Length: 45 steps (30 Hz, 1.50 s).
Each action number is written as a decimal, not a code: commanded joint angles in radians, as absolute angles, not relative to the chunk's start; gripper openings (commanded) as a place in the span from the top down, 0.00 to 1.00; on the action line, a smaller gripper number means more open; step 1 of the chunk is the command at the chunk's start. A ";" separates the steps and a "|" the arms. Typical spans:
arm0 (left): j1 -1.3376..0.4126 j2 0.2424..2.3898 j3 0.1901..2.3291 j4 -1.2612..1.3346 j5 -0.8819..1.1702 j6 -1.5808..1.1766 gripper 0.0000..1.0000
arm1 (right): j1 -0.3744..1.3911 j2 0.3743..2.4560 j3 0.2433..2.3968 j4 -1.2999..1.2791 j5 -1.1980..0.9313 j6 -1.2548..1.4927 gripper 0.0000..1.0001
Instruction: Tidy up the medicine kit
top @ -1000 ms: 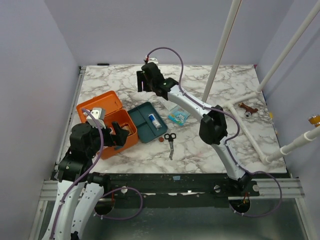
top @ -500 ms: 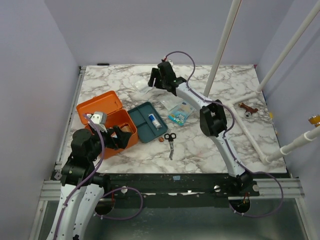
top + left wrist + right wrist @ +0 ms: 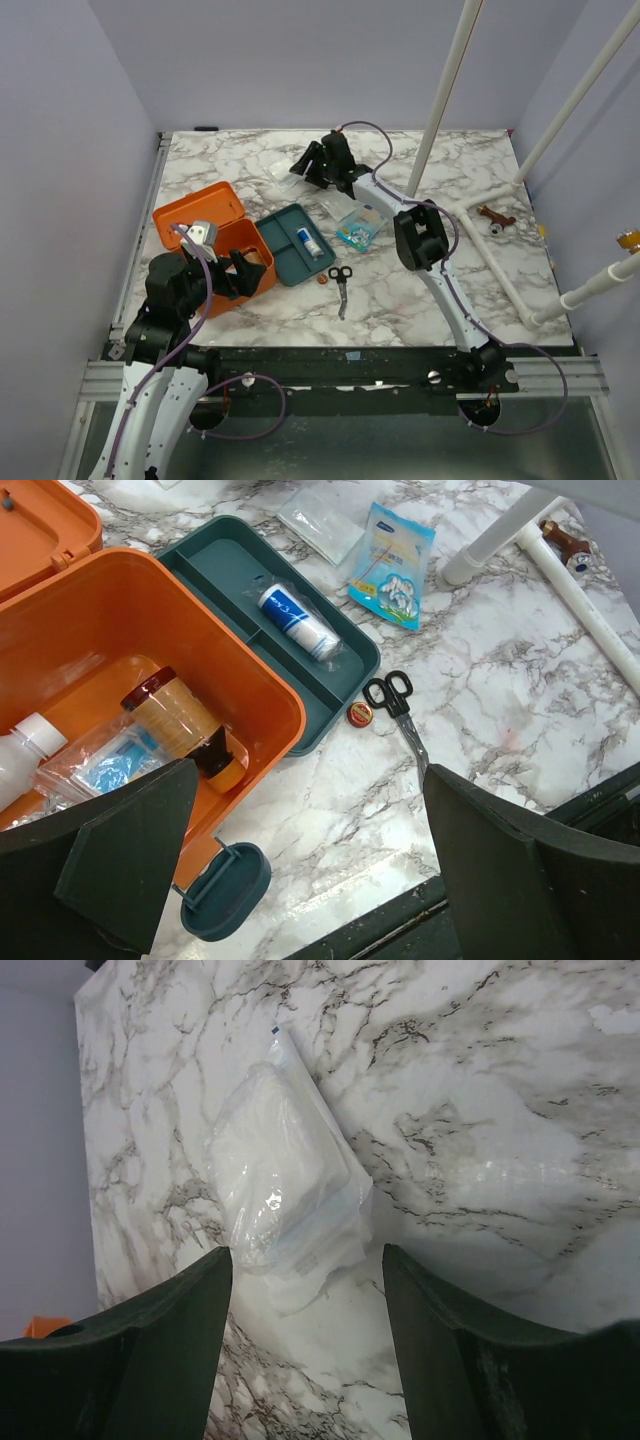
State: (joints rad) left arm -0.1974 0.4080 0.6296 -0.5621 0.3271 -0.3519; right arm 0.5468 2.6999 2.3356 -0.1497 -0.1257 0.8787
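Note:
The orange medicine kit (image 3: 215, 250) stands with its lid open at the left; the left wrist view looks into its box (image 3: 250, 670), which holds a brown bottle (image 3: 185, 725), a white bottle (image 3: 25, 755) and a blue packet (image 3: 110, 770). My left gripper (image 3: 240, 275) hovers open over the kit's near corner (image 3: 310, 770), holding nothing. At the far middle of the table, my right gripper (image 3: 305, 165) is open (image 3: 305, 1252). Its fingers straddle the near end of a clear packet of white gauze (image 3: 285, 1185) lying flat on the marble.
A dark teal tray (image 3: 295, 243) beside the kit holds a bandage roll (image 3: 300, 623). Scissors (image 3: 341, 285), a small red cap (image 3: 323, 280), a blue-white swab packet (image 3: 357, 232) and another clear packet (image 3: 340, 203) lie nearby. White pipes (image 3: 500, 260) cross the right side.
My right gripper swung right from the far centre-left, then settled lower over the gauze packet with its jaws a little narrower. The left arm shifted only slightly.

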 commanded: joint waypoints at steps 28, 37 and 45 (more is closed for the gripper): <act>-0.199 0.421 0.628 -0.538 0.353 -0.350 0.01 | 0.513 2.793 2.250 0.045 -0.177 1.163 0.99; -0.199 0.419 0.629 -0.543 0.343 -0.349 0.02 | 0.509 2.593 2.002 0.207 -0.202 1.152 0.99; -0.198 0.416 0.631 -0.547 0.338 -0.348 0.01 | 0.508 2.409 1.785 0.324 -0.225 1.162 0.99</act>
State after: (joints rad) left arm -0.1974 0.4202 0.6296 -0.5625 0.3332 -0.3519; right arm 0.5148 2.5198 1.8595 0.2264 -0.1970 1.1671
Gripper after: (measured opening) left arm 0.985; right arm 0.009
